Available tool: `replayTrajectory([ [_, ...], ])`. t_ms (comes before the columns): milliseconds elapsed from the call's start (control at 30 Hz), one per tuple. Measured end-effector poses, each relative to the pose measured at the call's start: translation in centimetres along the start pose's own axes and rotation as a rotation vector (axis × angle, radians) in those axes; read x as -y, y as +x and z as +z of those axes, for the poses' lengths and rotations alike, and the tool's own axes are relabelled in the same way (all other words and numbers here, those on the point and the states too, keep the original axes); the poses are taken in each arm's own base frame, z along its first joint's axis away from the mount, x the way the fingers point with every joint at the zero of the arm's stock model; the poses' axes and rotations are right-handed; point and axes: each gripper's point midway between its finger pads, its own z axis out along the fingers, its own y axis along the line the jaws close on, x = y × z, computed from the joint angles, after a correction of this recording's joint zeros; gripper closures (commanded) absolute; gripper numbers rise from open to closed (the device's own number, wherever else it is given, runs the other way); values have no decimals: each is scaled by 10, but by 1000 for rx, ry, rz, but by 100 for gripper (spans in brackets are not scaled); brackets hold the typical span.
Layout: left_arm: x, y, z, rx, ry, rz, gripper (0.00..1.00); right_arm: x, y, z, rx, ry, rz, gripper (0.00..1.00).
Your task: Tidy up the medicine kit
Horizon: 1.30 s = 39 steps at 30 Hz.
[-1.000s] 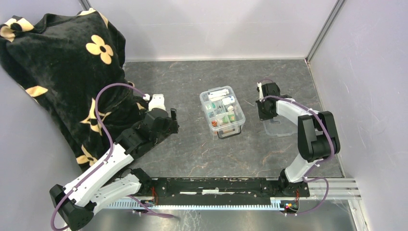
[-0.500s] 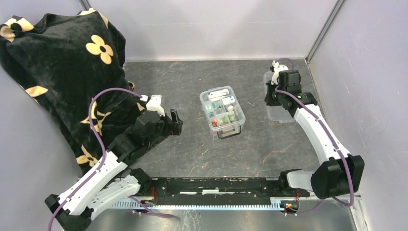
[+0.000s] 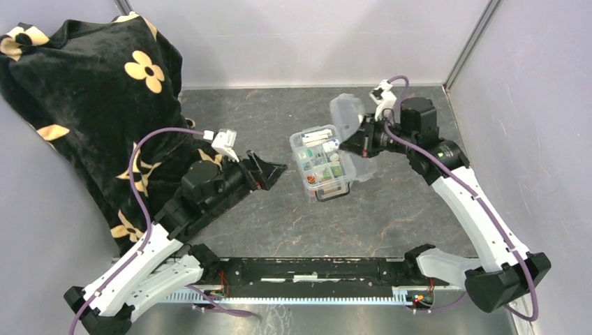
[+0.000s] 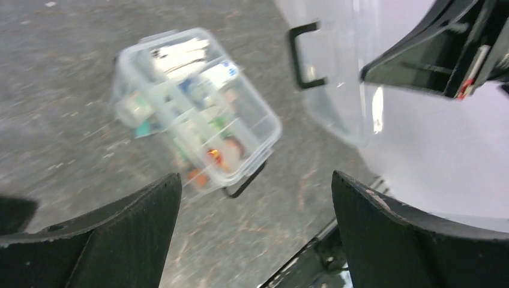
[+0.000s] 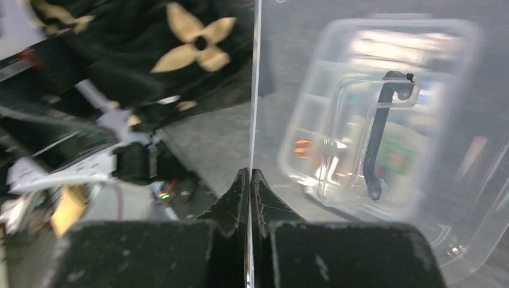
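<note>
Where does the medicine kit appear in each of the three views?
Top external: medicine kit mid-table, centre of frame.
Left wrist: upper left of centre, blurred.
Right wrist: right half, seen through the clear lid.
Shared landmark: the clear lid, near the kit.

1. The medicine kit (image 3: 322, 162) is a small rectangular box of clear plastic with rounded corners and a raised rim.
2. It sits flat on the grey table (image 3: 279, 216), about midway between left and right. It is turned a little, so its long side runs from far-left to near-right.
3. A black handle (image 3: 333, 196) hangs at its near short end, lying low against the tabletop.
4. From above, its inside shows as divided compartments. Small items (image 3: 328, 146) are packed in them: white and blue pieces toward the far end, green and orange-red ones toward the near end.
5. The left wrist view shows the same box (image 4: 198, 108), blurred, with the handle (image 4: 245, 182) at its near corner.
</note>
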Motion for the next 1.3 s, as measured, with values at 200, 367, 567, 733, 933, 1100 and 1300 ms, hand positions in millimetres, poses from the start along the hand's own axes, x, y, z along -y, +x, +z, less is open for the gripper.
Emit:
replayTrajectory([
  [200,43,-15,21,45,201,-69,3,-72,9,6,-5,-247,40,100],
  [367,61,-14,30,55,322,-124,7,-101,1,-2,52,-376,118,100],
  [567,76,-18,27,76,412,-139,10,-126,-12,-14,101,-503,171,100],
  [733,81,-17,32,72,442,-133,16,-137,-14,-22,112,-575,217,100],
  [933,79,-12,50,33,423,-134,21,-147,-20,-31,125,-620,232,100],
  [1100,85,-15,55,41,449,-129,36,-152,-22,-39,136,-640,229,100],
  [1300,98,-24,54,71,525,-118,55,-153,-20,-41,138,-644,228,100],
])
